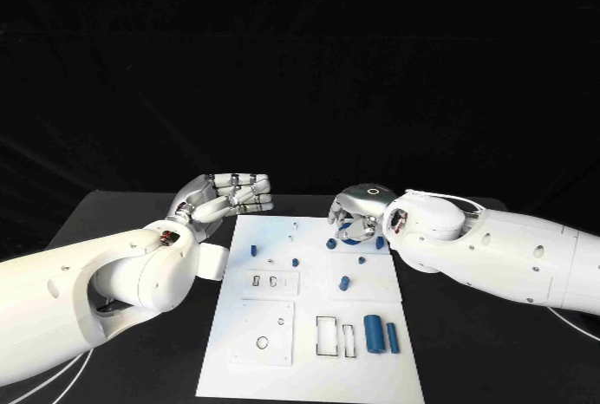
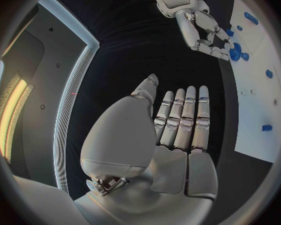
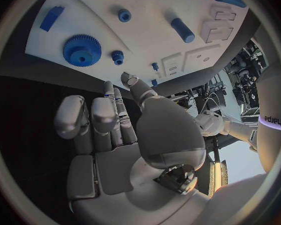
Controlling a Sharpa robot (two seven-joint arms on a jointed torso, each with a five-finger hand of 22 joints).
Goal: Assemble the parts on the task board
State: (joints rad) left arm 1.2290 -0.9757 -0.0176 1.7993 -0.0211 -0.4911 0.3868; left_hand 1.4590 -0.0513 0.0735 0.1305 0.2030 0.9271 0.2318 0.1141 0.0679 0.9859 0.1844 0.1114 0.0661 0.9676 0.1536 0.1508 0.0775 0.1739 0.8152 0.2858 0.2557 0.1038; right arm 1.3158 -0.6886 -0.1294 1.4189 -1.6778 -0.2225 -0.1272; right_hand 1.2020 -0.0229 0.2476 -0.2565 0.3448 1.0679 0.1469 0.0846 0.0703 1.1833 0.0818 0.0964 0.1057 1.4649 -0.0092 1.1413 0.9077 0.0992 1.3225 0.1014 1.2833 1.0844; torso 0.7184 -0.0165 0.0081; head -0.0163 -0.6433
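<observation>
Our left hand (image 1: 225, 196) hovers over the black bench (image 1: 138, 222) just off the far left corner of the task board (image 1: 313, 369); we see its fingers (image 2: 184, 120) straight, side by side, with the thumb apart, and nothing in the palm. Our right hand (image 1: 360, 215) hangs over the far right part of the board, fingers (image 3: 100, 120) loosely curled and apart, empty, poised just above a large blue gear (image 3: 82, 49) that sits on the board. Whether any fingertip touches the gear we cannot tell.

Beside that gear we see a small blue gear (image 3: 117, 57), and further along the board a small round blue peg (image 3: 124, 15) and a blue cylinder (image 3: 182, 30) standing upright. In the head view a small blue part (image 1: 251, 249) stands near the board's left edge, another blue part (image 1: 344, 283) lies towards the middle, and near the right front corner a thick blue cylinder (image 1: 373, 334) lies just beside a thin blue rod (image 1: 391, 337), both next to a rectangular slot (image 1: 326, 335). An oval hole (image 1: 262, 342) shows in the front left panel.
</observation>
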